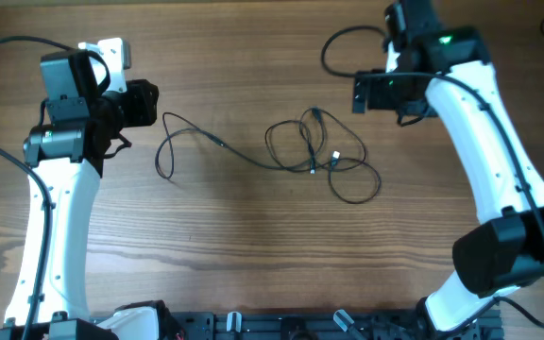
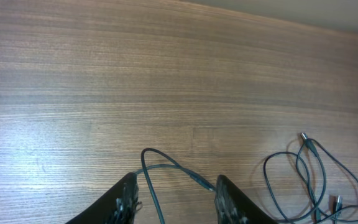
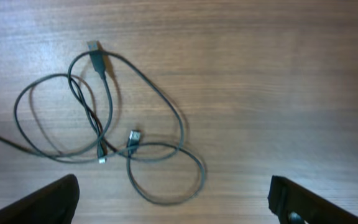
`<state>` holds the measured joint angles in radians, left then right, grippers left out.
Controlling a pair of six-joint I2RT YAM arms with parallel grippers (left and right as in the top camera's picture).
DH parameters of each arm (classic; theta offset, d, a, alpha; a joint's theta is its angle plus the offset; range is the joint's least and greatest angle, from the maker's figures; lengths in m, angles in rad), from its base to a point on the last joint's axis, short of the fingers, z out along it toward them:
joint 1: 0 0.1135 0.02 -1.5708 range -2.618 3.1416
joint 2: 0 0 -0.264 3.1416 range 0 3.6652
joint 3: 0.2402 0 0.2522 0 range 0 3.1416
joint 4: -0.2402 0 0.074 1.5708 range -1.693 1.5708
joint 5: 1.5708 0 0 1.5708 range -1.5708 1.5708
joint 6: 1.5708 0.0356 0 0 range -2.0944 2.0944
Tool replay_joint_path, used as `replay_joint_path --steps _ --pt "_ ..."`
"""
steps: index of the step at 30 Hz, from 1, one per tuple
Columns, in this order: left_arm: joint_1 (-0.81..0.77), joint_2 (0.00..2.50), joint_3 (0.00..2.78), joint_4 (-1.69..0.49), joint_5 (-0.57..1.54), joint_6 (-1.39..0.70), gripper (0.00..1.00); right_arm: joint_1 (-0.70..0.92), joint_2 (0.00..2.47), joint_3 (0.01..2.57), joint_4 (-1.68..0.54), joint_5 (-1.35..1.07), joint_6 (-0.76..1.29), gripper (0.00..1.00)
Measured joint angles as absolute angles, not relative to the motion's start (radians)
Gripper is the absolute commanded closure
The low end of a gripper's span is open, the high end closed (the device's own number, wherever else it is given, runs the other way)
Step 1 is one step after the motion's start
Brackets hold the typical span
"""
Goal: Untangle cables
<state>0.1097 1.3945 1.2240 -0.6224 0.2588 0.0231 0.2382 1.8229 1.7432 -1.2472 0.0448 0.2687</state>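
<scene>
The cables lie at mid-table as thin black cords in overlapping loops, with small plugs among them. One strand runs left and ends in a loose loop. My left gripper hangs over that end. In the left wrist view its jaws stand apart, a strand lies on the wood between them untouched, and the tangle shows at the right. My right gripper is wide open behind the tangle. Its view shows the loops and a plug beyond its empty jaws.
A thick black arm wire arcs beside the right gripper at the back. Both white arms rise from bases at the table's front edge. Bare wood surrounds the cords. The table's far edge shows in the left wrist view.
</scene>
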Motion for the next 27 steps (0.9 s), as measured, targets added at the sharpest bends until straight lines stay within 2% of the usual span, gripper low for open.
replay_joint_path --steps 7,17,27 --pt "0.110 1.394 1.224 -0.622 0.258 0.023 0.58 0.313 1.823 1.528 -1.048 0.076 0.262 0.00" --pt "0.110 1.394 1.224 -0.629 0.258 0.023 0.57 0.316 1.819 1.216 -0.710 0.133 0.229 0.00" --pt "0.110 1.394 1.224 -0.629 0.258 0.023 0.57 0.316 1.819 1.105 -0.580 0.115 0.196 0.00"
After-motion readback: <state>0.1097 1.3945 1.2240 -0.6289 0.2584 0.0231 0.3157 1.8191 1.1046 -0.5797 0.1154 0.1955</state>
